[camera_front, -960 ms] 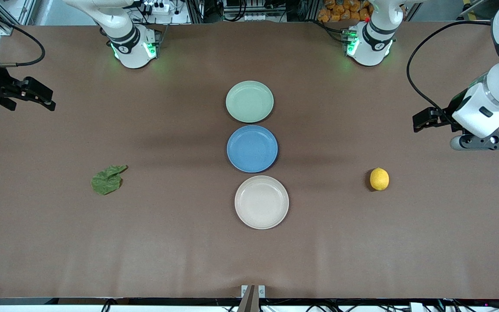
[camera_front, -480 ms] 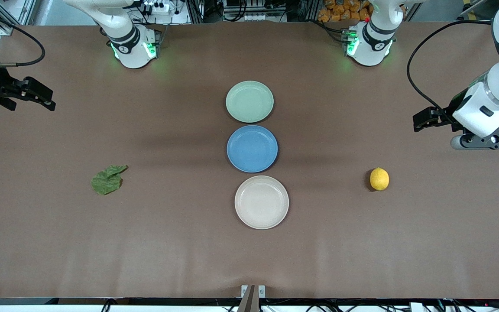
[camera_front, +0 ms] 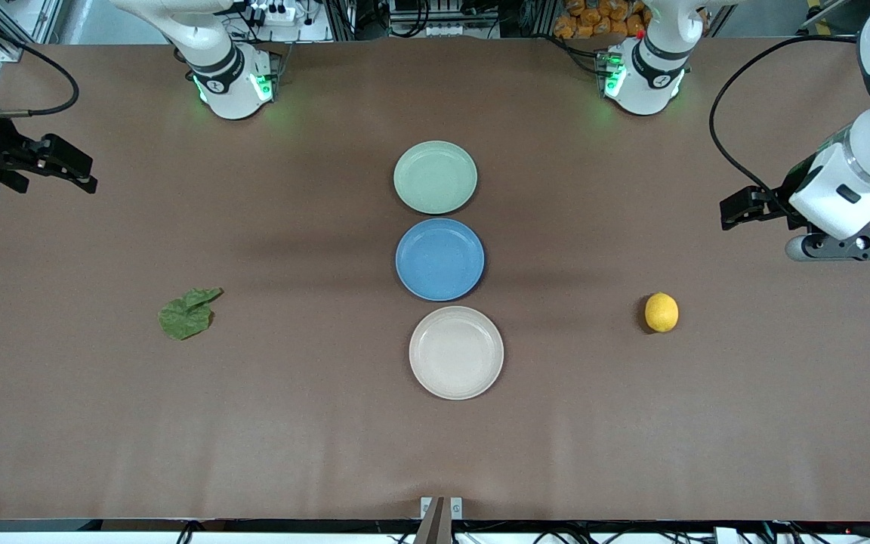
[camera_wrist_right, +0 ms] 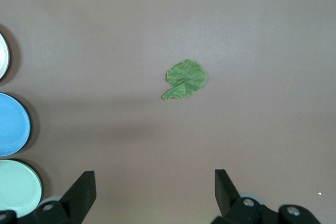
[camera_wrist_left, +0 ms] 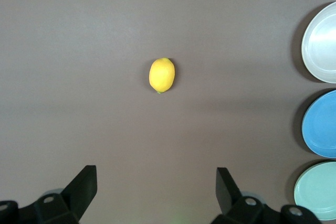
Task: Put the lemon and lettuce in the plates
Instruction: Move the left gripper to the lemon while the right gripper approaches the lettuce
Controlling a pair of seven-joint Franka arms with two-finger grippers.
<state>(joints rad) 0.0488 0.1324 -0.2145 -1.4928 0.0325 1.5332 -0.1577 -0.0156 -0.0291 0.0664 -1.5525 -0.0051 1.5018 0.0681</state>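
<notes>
Left fingers (camera_wrist_left: 89, 187): spread wide and empty, well apart from the lemon (camera_wrist_left: 161, 75).
Right fingers (camera_wrist_right: 86, 192): spread wide too, holding nothing, with the lettuce (camera_wrist_right: 186, 78) well apart from them.
Change: almost none across the last second; neither arm shifted visibly, and nothing on the desk (camera_front: 314, 423) moved. My reading is that the task has barely begun and both approaches remain to be made.
Left gripper (camera_front: 741, 210): up in the air over the desk's edge at the left arm's end, its wrist camera looking straight down at the lemon.
Right gripper (camera_front: 65, 165): up in the air over the edge at the right arm's end, camera looking straight down at the lettuce.
Lemon (camera_front: 661, 312): on the bare desk toward the left arm's end, well apart from every plate.
Lettuce (camera_front: 187, 314): flat on the desk toward the right arm's end, about as far from the front camera as the lemon.
Mint plate (camera_front: 435, 177): mid-desk, farthest from the front camera, empty.
Blue plate (camera_front: 439, 259): between the other two, not part of the task.
Cream plate (camera_front: 455, 352): nearest the front camera, empty.
Next, as I judge it: each arm descends on its own item.
</notes>
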